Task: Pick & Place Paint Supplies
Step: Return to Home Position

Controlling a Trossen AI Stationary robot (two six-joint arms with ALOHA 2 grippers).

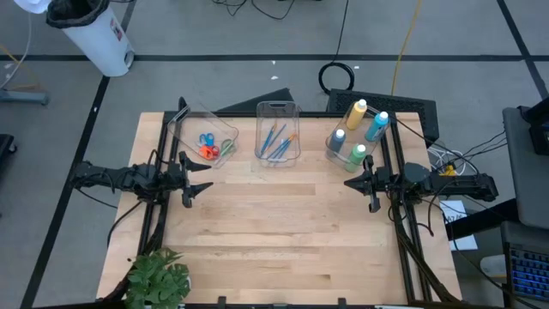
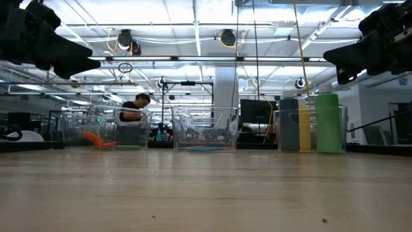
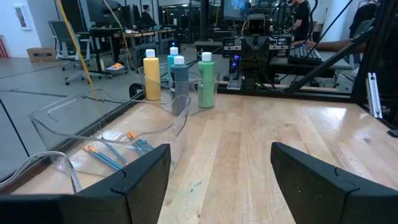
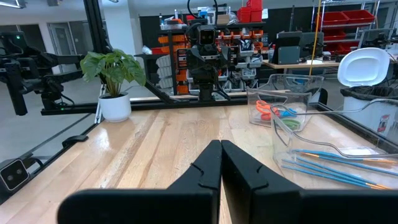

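Pale wood surface (image 1: 274, 232) held three clear bins (image 1: 276, 106): orange, blue and green scissors (image 1: 208, 148) left, thin blue brushes (image 1: 276, 142) middle, white-capped paint bottles (image 1: 356, 133) upright right. Left tool (image 1: 201, 178) hung released at one side, right tool (image 1: 350, 183) clenched empty opposite.

Four white-capped plastic paint bottles, yellow (image 1: 353, 114), blue (image 1: 377, 126), green (image 1: 358, 155) and grey-blue (image 1: 337, 140), stand upright together in the right clear bin (image 2: 342, 129) near the bench's (image 1: 283, 232) far right corner. Thin blue- and orange-handled brushes (image 1: 276, 142) lie flat in the middle clear bin (image 1: 277, 107) at the far edge. Small orange-, blue- and green-handled scissors (image 1: 208, 146) lie heaped in the left clear bin (image 1: 193, 120) toward the far left corner.
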